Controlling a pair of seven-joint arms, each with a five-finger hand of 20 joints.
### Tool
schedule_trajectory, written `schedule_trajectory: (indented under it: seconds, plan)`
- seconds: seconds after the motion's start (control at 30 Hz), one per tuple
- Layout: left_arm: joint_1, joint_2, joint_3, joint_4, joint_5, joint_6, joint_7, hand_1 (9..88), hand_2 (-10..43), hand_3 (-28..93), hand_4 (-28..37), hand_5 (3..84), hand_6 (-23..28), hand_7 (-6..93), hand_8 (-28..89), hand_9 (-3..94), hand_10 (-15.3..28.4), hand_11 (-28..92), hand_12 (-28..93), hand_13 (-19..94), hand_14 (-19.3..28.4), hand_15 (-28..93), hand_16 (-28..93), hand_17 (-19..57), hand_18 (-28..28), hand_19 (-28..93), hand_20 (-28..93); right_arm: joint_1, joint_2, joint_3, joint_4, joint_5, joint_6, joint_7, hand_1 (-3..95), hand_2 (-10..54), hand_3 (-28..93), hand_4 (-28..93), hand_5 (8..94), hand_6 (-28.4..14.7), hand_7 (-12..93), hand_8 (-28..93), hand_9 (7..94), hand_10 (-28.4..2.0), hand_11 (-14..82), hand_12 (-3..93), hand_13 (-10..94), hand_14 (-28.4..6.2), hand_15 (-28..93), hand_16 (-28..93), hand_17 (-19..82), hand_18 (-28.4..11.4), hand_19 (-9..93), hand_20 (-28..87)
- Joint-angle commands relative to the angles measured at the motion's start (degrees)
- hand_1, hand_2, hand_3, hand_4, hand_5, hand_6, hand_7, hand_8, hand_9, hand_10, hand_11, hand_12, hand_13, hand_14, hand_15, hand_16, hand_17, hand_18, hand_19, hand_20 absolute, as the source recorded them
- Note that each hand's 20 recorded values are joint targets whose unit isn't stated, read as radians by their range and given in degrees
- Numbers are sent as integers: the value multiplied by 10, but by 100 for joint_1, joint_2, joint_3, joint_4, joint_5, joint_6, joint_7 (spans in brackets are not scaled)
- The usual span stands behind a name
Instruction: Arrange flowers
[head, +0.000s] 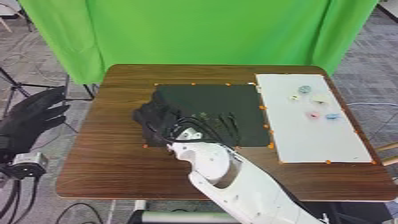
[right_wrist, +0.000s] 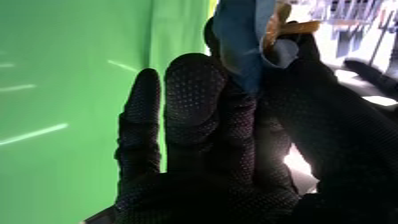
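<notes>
Now we see the right robot hand (head: 158, 118) above the left part of the dark mat (head: 213, 97) on the brown worktop (head: 98, 167). From the right wrist view, we can tell that it pinches a flower (right_wrist: 238, 42) between thumb and fingers. The flower has blue petals, with an orange-brown part beside them, and sits high up by the fingertips.

Away to our left, beyond the worktop's edge, hangs the left robot hand (head: 31, 120), its fingers straight and a little spread.

On the white sheet (head: 320, 145), just right of the mat, we find more small blooms lying in a loose group towards the far half: a grey-blue one (head: 305, 89), a yellowish one (head: 295, 97), a pale one (head: 318, 99), a pink one (head: 313, 115) and a light blue one (head: 332, 116). Little orange marks (head: 271, 132) line the sheet and mat. Behind the worktop we have a green curtain (head: 213, 30).
</notes>
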Motion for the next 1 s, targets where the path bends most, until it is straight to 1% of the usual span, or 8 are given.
schedule_trajectory:
  seconds: [0.03, 0.1, 0.27, 0.4, 0.53, 0.6, 0.83, 1.0]
  plan:
    - [-203, 51, 248, 86, 45, -35, -104, 229, -50, 708, -283, 228, 11, 218, -104, 180, 87, 149, 186, 152, 118, 224, 36, -91, 188, 395, 67, -111, -235, -81, 435, -464, 96, 147, 492, -95, 827, -283, 677, 49, 545, 19, 874, -33, 159, 519, 696, -17, 603, 439, 162, -157, 636, 421]
    - [-234, 49, 276, 103, 50, -53, -103, 229, -50, 708, -283, 228, 12, 218, -105, 180, 87, 149, 186, 152, 118, 224, 36, -91, 188, 395, 67, -123, -247, -37, 482, -535, 79, 175, 492, -95, 826, -283, 678, 49, 542, 18, 874, -33, 157, 518, 696, -19, 603, 440, 162, -157, 637, 422]
    - [-184, -1, 272, 83, 64, -8, -99, 229, -49, 708, -283, 228, 11, 217, -104, 180, 86, 149, 186, 151, 118, 224, 35, -91, 189, 395, 67, -121, -224, -50, 552, -689, 62, 323, 494, -95, 824, -283, 677, 51, 544, 15, 873, -34, 156, 519, 691, -20, 604, 442, 159, -159, 638, 424]
    - [-166, -22, 291, 78, 75, -25, -95, 230, -49, 707, -283, 228, 11, 217, -104, 180, 87, 149, 186, 151, 119, 225, 36, -91, 189, 395, 67, -97, -226, -50, 628, -772, 21, 432, 493, -95, 823, -283, 678, 51, 543, 11, 872, -34, 155, 518, 688, -22, 604, 444, 158, -160, 639, 426]
    - [-224, -13, 326, 92, 135, -37, -138, 230, -49, 707, -283, 229, 11, 217, -104, 180, 87, 150, 186, 151, 120, 228, 35, -91, 189, 395, 67, -122, -238, 13, 639, -872, -149, 450, 493, -95, 823, -283, 676, 54, 531, -3, 862, -35, 145, 509, 675, -22, 602, 444, 154, -162, 638, 427]
    - [-212, -22, 322, 78, 131, -28, -115, 230, -49, 707, -283, 229, 11, 217, -104, 180, 86, 151, 187, 151, 119, 227, 34, -91, 189, 395, 67, -115, -215, 9, 614, -879, -244, 484, 491, -95, 822, -283, 668, 50, 516, -14, 852, -37, 137, 500, 665, -22, 595, 444, 150, -163, 637, 428]
    - [-189, -49, 317, 72, 137, -12, -103, 230, -49, 707, -283, 229, 11, 217, -104, 180, 87, 150, 186, 151, 119, 227, 35, -91, 189, 395, 67, -93, -186, 14, 606, -965, -460, 549, 447, -95, 798, -283, 576, 37, 522, -44, 738, -51, 154, 483, 564, -40, 632, 392, 122, -167, 632, 425]
    - [-192, -62, 320, 70, 143, -27, -102, 230, -49, 707, -283, 229, 11, 217, -104, 180, 87, 150, 185, 151, 118, 226, 35, -91, 189, 395, 67, -91, -189, 35, 580, -967, -586, 570, 418, -95, 810, -283, 564, 34, 495, -41, 658, -62, 272, 380, 524, -58, 676, 317, 109, -171, 634, 427]
